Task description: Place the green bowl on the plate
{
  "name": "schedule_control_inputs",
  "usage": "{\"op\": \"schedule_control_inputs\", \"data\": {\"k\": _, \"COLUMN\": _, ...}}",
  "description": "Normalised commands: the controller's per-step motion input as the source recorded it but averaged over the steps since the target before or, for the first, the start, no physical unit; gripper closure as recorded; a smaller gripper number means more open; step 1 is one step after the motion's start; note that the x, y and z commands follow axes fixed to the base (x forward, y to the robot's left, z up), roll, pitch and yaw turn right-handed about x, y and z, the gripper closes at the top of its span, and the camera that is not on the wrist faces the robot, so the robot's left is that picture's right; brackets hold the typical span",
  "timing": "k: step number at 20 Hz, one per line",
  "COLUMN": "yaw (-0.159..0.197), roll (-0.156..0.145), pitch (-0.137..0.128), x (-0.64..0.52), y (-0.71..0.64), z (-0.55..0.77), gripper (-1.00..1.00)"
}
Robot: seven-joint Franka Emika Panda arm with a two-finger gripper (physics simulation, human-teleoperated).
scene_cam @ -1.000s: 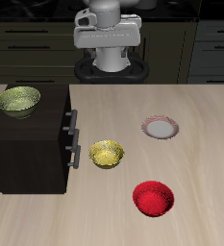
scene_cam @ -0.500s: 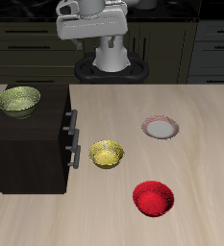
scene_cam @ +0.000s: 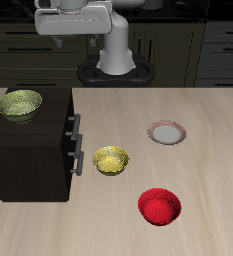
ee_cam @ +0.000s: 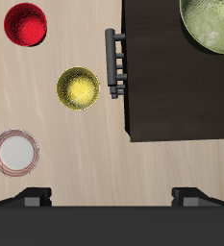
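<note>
The green bowl (scene_cam: pixel 19 105) is olive and speckled. It stands upright on top of a dark cabinet (scene_cam: pixel 28 155) and also shows in the wrist view (ee_cam: pixel 214 24). The plate (scene_cam: pixel 167 132), white-grey with a reddish-brown rim, lies on the wooden table beside the bowls and also shows in the wrist view (ee_cam: pixel 15 152). My gripper (scene_cam: pixel 74 22) hangs high above the table's back, apart from both. In the wrist view my gripper (ee_cam: pixel 113 197) is open and empty, its fingertips (ee_cam: pixel 35 196) far apart.
A yellow bowl (scene_cam: pixel 111 160) stands on the table close to the cabinet's drawer handles (scene_cam: pixel 76 145). A red bowl (scene_cam: pixel 159 207) stands nearer the table's front edge. The robot's base (scene_cam: pixel 116 68) is at the back.
My gripper has moved sideways across the back of the table, from above the base toward the cabinet's side. The bowls and the plate have not moved.
</note>
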Motion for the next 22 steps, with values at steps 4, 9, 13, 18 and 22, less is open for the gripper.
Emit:
{"op": "schedule_control_inputs", "data": {"k": 4, "yaw": -0.003, "roll": 0.001, "pitch": 0.019, "x": 0.18, "y": -0.29, "z": 0.05, "gripper": -1.0}}
{"op": "schedule_control_inputs", "data": {"k": 9, "yaw": 0.015, "roll": -0.013, "pitch": 0.001, "x": 0.2, "y": -0.25, "z": 0.06, "gripper": -1.0}}
{"op": "schedule_control_inputs", "data": {"k": 13, "yaw": -0.012, "roll": -0.016, "pitch": -0.011, "x": 0.25, "y": -0.34, "z": 0.12, "gripper": -1.0}}
{"op": "schedule_control_inputs", "data": {"k": 18, "yaw": 0.004, "roll": 0.004, "pitch": 0.021, "x": 0.28, "y": -0.19, "z": 0.0, "gripper": -1.0}}
{"op": "schedule_control_inputs", "data": {"k": 22, "yaw": -0.007, "roll": 0.006, "pitch": -0.007, "x": 0.21, "y": -0.16, "z": 0.13, "gripper": -1.0}}
